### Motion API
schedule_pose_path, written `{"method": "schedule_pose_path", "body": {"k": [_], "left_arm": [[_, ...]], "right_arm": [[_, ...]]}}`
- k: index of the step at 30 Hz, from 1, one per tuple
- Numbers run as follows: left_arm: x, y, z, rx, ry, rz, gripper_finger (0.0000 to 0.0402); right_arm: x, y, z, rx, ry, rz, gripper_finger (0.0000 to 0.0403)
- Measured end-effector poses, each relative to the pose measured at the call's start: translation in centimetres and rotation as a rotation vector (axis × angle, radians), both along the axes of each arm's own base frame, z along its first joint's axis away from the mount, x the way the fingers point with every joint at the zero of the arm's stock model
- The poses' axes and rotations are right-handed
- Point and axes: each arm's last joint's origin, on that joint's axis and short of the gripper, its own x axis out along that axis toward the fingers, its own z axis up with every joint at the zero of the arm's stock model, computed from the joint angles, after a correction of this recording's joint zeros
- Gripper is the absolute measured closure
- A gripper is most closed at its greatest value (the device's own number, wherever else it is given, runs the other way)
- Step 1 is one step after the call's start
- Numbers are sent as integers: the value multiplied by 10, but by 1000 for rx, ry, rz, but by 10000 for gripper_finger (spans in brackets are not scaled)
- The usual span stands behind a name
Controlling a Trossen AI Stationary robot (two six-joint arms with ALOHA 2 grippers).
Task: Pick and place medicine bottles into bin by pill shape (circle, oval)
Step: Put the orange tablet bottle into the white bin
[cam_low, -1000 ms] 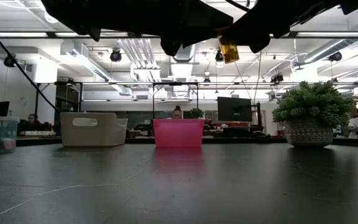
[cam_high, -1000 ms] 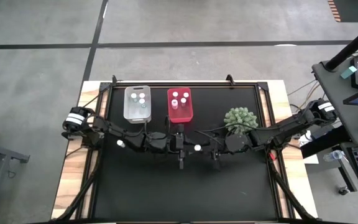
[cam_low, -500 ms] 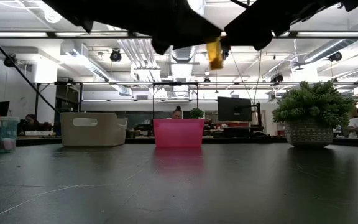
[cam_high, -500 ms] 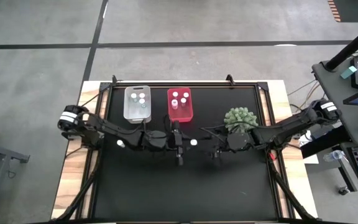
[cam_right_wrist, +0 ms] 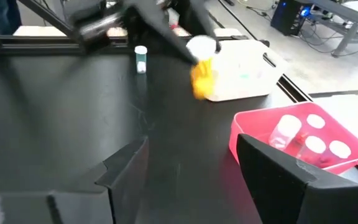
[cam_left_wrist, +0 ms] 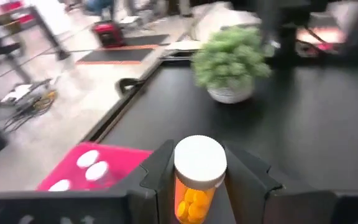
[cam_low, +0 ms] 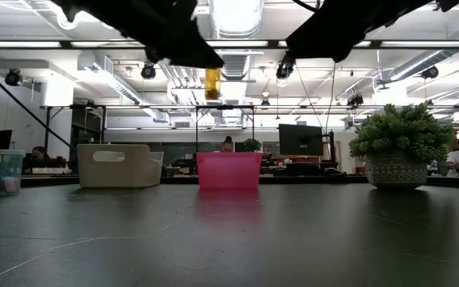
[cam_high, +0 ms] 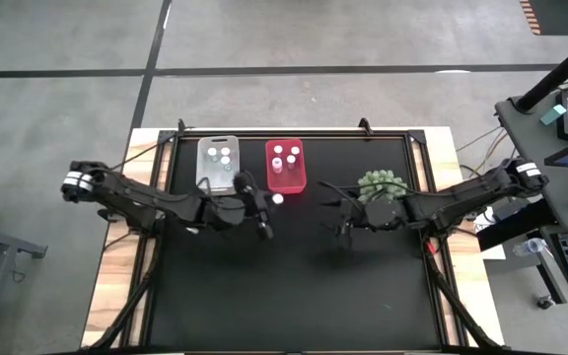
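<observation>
Amber bottle point(cam_left_wrist: 196, 180) clamped in left end effector point(cam_left_wrist: 199, 186), w/ red bin point(cam_high: 286, 166) beside.

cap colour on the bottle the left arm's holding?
White cap on the amber-orange medicine bottle with yellow pills; clearest in the left wrist view.

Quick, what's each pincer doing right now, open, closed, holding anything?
Left pincer: shut on the amber bottle, raised near the red bin.
Right pincer: open, empty, beside the plant.
</observation>
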Motion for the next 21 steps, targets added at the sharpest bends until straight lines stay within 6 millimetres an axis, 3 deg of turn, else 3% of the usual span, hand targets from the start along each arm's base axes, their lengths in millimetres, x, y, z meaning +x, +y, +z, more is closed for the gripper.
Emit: {"method": "schedule_pose_path", "body": {"k": [7, 15, 21], "left_arm": [[-48, 41, -13, -54, -66, 263, 303], [-95, 93, -43, -142, -121, 549, 303], [-119, 108, -67, -193, -131, 676, 303]], "right_arm": [[2, -2, -2, -2, 8, -10, 170], [2, -6, -3, -4, 6, -24, 172], [2, -12, -4, -2, 9, -47, 171]]}}
